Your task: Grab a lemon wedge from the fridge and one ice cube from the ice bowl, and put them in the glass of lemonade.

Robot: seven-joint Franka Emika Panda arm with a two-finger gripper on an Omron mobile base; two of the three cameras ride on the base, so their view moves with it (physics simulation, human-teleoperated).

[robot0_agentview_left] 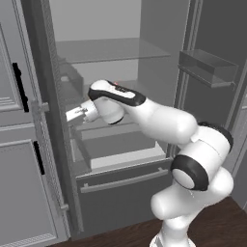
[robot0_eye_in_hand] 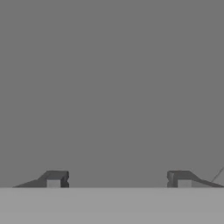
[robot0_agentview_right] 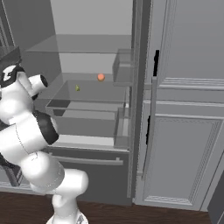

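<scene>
Claw [robot0_eye_in_hand: 118, 179] agape by fridge's left door

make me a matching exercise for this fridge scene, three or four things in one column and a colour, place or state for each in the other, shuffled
Things:
1. gripper
2. small round fruit
3. fridge
4. small green piece

States:
A. doors swung open
B. orange, at the back of a glass shelf
C. jaws apart, nothing between them
D. on the same shelf, left of the orange one in the right base view

Pairs: 1-C, 2-B, 3-A, 4-D
</scene>
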